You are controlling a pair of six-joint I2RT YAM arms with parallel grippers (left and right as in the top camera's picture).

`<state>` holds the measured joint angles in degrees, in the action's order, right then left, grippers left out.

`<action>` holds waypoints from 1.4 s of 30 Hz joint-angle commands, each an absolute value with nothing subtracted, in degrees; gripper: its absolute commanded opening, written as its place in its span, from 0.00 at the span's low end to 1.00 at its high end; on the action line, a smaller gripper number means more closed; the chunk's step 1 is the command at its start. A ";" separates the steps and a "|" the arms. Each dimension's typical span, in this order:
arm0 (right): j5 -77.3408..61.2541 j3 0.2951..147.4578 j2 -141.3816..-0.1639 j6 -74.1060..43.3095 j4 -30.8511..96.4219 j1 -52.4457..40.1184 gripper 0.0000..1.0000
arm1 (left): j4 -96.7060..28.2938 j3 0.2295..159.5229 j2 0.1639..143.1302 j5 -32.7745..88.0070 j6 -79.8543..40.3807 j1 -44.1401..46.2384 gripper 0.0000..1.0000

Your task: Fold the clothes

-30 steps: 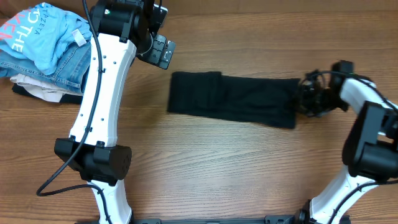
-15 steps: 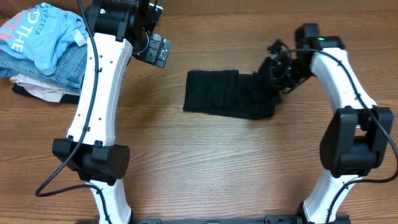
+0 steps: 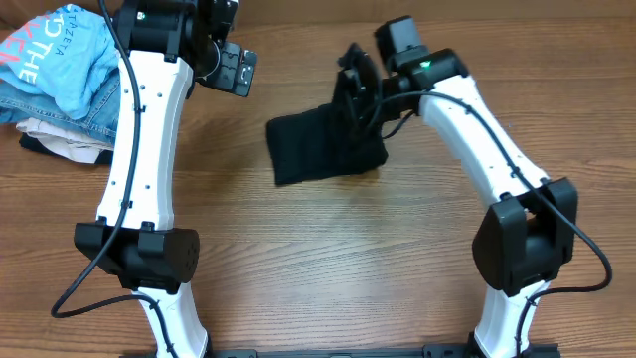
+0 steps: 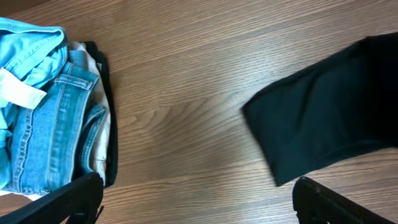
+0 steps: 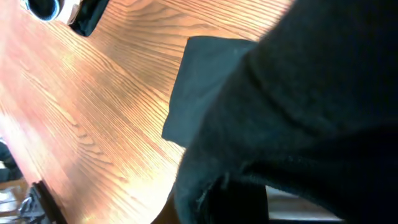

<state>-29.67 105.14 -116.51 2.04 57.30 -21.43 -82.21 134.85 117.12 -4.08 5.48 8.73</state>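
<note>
Directly under the right gripper (image 3: 356, 88) hangs the black garment (image 3: 310, 149).

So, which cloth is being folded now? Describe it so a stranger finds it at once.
On the wooden table, look near the middle, toward the far edge. There lies a black cloth, one end lifted by the right hand. It is plain black and lies alone, while the other clothes, a light blue T-shirt and jeans, are piled at the far left corner.
</note>
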 commanded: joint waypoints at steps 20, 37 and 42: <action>-25.56 107.02 -114.87 -3.03 63.64 -7.64 1.00 | -78.08 116.73 116.55 21.17 6.11 6.87 1.00; -22.90 106.98 -114.87 -3.03 67.22 -5.50 1.00 | -37.74 92.12 116.60 14.31 -10.85 13.72 1.00; -21.87 106.98 -114.87 -3.03 67.22 -5.50 1.00 | -37.41 91.61 117.25 14.17 -12.01 14.26 0.70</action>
<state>-22.81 105.56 -116.53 -3.03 67.29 -5.34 -37.65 92.82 117.21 15.59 -10.17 13.58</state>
